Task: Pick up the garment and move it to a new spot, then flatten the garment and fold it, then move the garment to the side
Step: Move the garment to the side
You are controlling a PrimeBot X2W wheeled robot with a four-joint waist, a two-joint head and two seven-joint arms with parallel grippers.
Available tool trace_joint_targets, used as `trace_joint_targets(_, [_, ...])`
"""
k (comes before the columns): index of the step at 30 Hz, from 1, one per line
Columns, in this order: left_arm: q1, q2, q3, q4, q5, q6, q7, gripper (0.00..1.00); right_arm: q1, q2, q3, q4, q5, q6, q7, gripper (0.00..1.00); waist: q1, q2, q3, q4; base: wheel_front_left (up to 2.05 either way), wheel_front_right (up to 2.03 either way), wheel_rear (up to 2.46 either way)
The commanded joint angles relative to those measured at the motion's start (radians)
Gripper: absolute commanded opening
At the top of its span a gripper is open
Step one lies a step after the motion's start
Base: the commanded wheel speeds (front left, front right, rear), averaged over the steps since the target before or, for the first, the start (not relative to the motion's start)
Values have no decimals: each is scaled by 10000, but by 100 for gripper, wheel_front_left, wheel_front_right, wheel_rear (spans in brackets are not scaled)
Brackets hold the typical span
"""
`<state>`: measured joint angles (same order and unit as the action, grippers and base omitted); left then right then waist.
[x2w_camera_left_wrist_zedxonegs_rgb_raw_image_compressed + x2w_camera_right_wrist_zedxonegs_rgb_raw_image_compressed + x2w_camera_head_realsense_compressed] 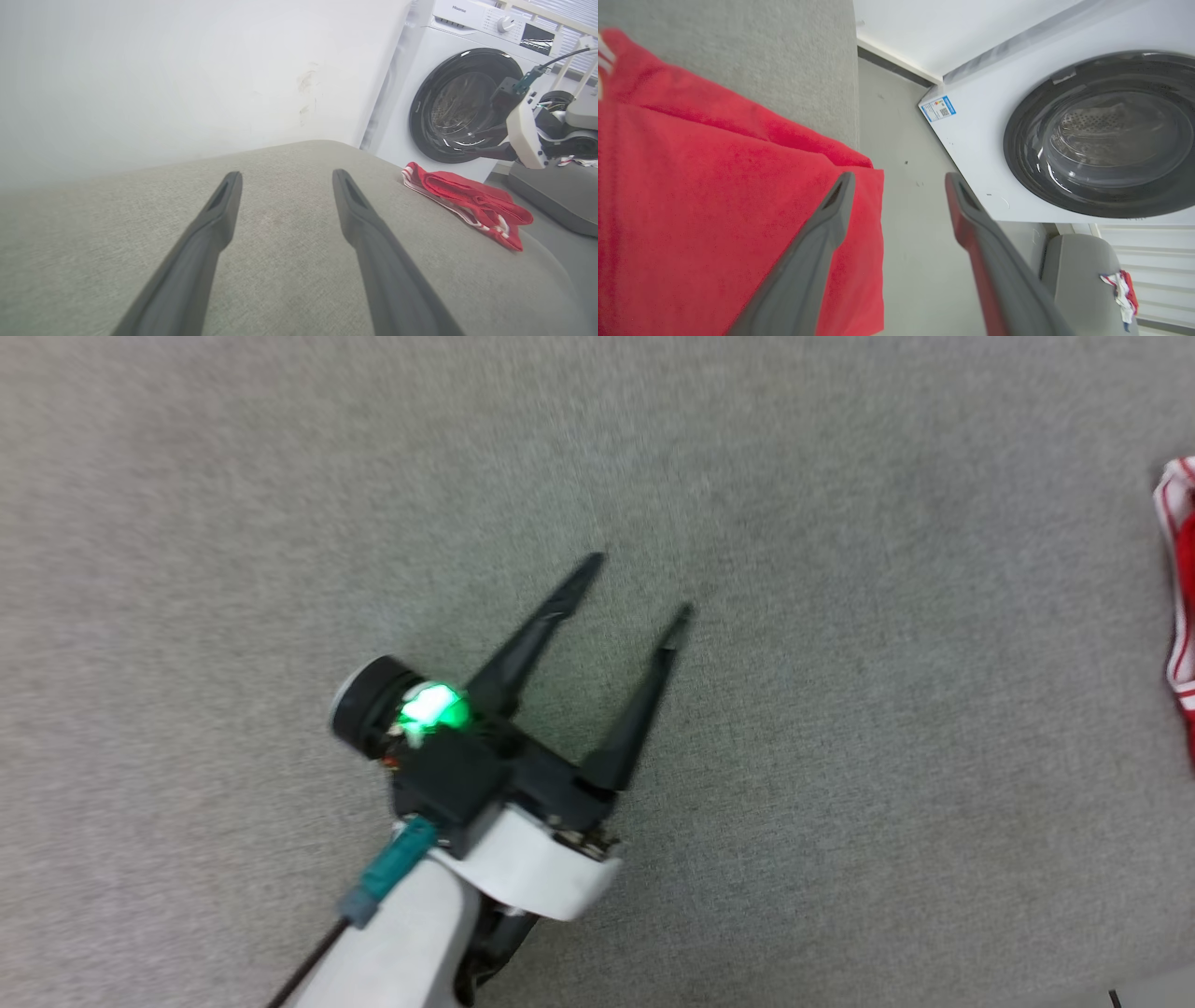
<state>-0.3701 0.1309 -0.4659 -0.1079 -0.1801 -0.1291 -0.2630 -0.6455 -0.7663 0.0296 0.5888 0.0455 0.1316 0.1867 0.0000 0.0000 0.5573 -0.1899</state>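
The garment point(467, 200) is a red jersey with red-white striped trim, lying folded at the right edge of a grey fabric surface point(280, 289). Its striped edge shows at the far right of the head view point(1181, 579). My left gripper point(639, 585) hovers open over bare grey fabric well to the garment's left, with nothing between its fingers point(286, 176). My right gripper point(900, 179) is open just above the garment point(714, 196); one finger lies over the cloth's corner and floor shows between the two. In the left wrist view the right gripper point(460, 144) hangs above the garment.
A white washing machine point(467, 70) with a dark round door stands just beyond the garment's end of the surface. A strip of grey floor point(901, 140) separates them. A white wall rises behind. A second grey seat point(1083, 275) carries a small red, white and blue cloth point(1122, 289).
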Motion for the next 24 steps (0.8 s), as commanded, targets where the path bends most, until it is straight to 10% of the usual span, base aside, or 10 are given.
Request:
trace_joint_targets(1, [331, -73, 342, -39, -44, 12, -21, 100, -119, 277, 22, -199, 80, -18, -213, 100, 0, 0, -881, 315, 0, 0, 0])
trace_joint_targets(24, [3644, -652, 4691, 218, -379, 160, -21, 100, 3582, 5465, -773, -4216, 2106, -12, -3415, 100, 0, 0, -4260, 1533, 0, 0, 0])
